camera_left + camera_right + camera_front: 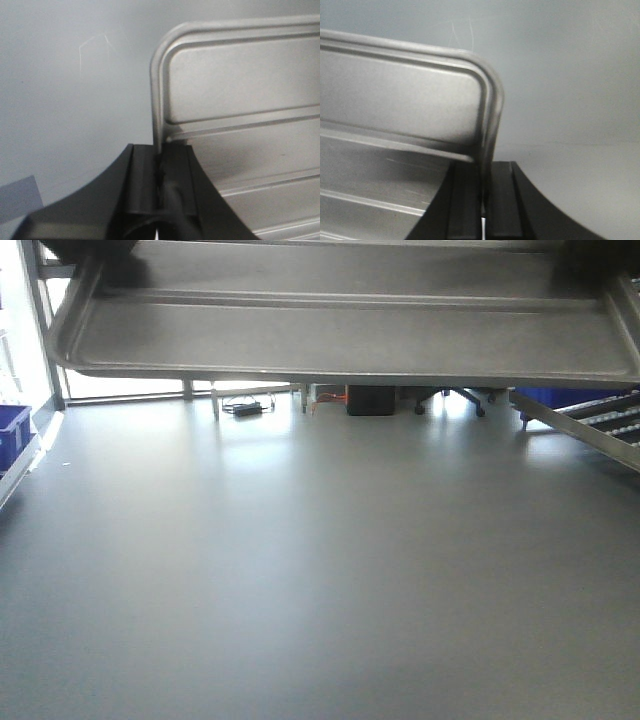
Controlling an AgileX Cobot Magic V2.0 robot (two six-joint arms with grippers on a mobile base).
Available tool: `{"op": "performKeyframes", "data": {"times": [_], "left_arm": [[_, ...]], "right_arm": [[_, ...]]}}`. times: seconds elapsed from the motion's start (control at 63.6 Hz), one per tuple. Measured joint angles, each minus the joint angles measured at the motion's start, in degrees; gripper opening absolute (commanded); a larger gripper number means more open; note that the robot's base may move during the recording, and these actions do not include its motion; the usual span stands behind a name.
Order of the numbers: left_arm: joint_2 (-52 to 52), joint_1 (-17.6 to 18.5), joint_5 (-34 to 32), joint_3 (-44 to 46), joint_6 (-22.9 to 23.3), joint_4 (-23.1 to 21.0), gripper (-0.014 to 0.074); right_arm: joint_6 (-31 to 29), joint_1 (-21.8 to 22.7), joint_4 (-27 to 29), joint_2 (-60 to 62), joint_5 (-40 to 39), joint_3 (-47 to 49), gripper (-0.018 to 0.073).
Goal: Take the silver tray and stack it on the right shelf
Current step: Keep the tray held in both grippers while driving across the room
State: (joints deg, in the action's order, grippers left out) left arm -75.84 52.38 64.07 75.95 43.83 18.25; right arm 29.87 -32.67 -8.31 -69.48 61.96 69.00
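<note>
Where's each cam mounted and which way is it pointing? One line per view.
Exterior front: low on the robot, facing forward over the grey surface; the held silver tray spans the top and the right shelf is at right. No arm clearly shows.
Left wrist: looks along the left gripper, clamped on the tray's rim.
Right wrist: looks along the right gripper, clamped on the opposite end.
Shared: all three see the tray.
</note>
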Motion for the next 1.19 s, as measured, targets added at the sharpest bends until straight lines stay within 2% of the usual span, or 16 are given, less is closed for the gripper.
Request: {"op": "performKeyframes", "data": {"times": [1.195], "left_arm": [[0.0,0.0,0.1,0.0,0.0,0.0,-0.0101]], "right_arm": [[0.0,0.0,0.0,0.0,0.0,0.0,0.0057]]}}
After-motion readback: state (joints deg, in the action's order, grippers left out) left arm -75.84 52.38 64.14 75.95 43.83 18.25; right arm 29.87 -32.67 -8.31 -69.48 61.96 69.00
